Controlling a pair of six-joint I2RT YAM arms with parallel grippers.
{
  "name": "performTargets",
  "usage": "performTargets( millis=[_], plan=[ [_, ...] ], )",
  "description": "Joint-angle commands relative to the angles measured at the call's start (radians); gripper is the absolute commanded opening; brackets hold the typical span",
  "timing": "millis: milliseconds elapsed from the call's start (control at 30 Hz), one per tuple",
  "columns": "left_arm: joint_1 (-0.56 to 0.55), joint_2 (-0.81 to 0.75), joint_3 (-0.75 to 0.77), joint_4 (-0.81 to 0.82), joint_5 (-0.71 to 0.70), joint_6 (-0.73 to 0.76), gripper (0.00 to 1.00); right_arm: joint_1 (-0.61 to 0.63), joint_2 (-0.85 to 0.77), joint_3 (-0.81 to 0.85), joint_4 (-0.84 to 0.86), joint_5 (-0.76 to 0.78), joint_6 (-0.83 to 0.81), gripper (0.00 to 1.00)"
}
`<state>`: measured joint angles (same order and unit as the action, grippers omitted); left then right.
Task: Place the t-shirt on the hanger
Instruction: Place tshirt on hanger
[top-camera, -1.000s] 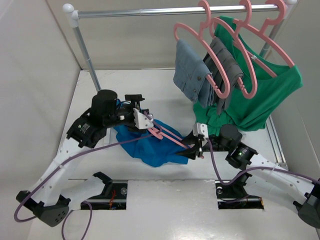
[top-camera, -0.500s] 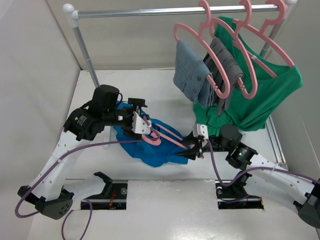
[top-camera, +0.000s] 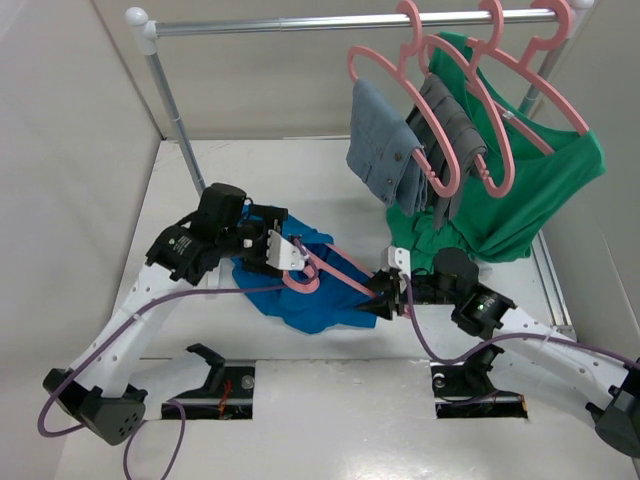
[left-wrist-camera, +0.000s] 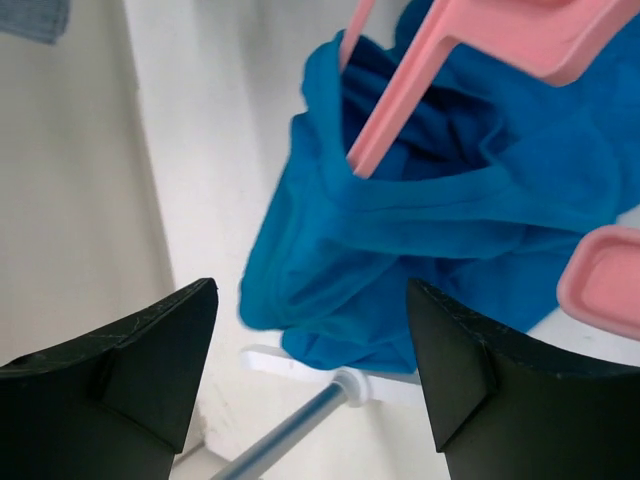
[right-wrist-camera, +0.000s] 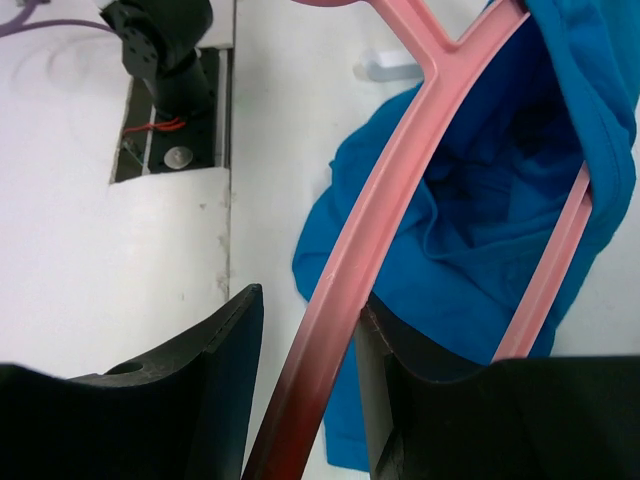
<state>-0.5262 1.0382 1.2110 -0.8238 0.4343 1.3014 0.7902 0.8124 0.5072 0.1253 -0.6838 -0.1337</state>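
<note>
T-shirt (top-camera: 300, 305), bright blue, lies crumpled beneath the pink hanger (right-wrist-camera: 350, 260).

No readable text, labels or numbers anywhere.

Four pink hangers (top-camera: 500, 150) are in view: three on the single rail (top-camera: 300, 22) and a fourth hanger (top-camera: 342, 275) lower down. There are four garments: one blue t-shirt (top-camera: 310, 300), one green shirt (top-camera: 540, 190), one light blue denim garment and one grey garment (top-camera: 385, 145). There are two robot arms (top-camera: 130, 310).
</note>
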Motion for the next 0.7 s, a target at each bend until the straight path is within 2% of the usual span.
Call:
performTargets(
  millis=[0,133,267,367,400,533,600,667],
  plan=[
    [-0.005,0.002,-0.066,0.175,-0.08,-0.001,0.72,0.006,-0.016,0.063,0.152,-0.046,-0.029,0.0],
    [-0.014,0.002,-0.206,0.407,-0.063,0.039,0.72,0.006,-0.005,0.073,0.152,-0.057,-0.029,0.0],
    [-0.014,-0.007,-0.309,0.495,0.038,0.149,0.74,0.006,-0.005,0.073,0.152,-0.066,-0.029,0.0],
    [-0.001,0.048,-0.32,0.485,0.121,0.231,0.74,0.006,0.004,0.083,0.152,-0.066,-0.029,0.0],
    [-0.001,0.09,-0.28,0.46,0.138,0.24,0.74,0.006,0.013,0.096,0.143,-0.066,-0.029,0.0],
    [0.008,0.152,-0.127,0.332,0.254,0.17,0.73,0.006,0.022,0.106,0.131,-0.056,-0.038,0.0],
    [0.008,0.143,-0.126,0.34,0.268,0.161,0.76,0.006,0.031,0.106,0.131,-0.045,-0.038,0.0],
    [-0.023,0.112,-0.192,0.386,0.212,0.137,0.77,0.006,0.042,0.116,0.131,-0.054,-0.047,0.0]
  ],
)
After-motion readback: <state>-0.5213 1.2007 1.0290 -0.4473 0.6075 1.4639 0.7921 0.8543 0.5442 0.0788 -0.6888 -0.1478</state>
